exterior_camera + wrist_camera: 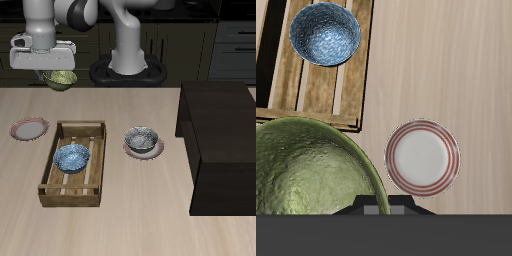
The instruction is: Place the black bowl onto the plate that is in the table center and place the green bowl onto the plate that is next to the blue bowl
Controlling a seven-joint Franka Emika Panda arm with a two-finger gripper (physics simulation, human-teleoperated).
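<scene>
My gripper [52,70] is shut on the rim of the green bowl [61,80] and holds it in the air above the table's back part. In the wrist view the green bowl [306,170] hangs close under the gripper [376,207]. An empty pink-rimmed plate [30,128] lies on the table beside the wooden tray, below and nearer the front than the gripper; it also shows in the wrist view [422,157]. The blue bowl [72,157] sits inside the tray; it shows in the wrist view too [324,32]. The black bowl [142,138] rests on the centre plate [143,151].
The wooden slatted tray [74,185] stands between the two plates and also shows in the wrist view [331,95]. A large dark box [220,140] takes up the table's side beyond the centre plate. The robot's base [128,68] stands at the back.
</scene>
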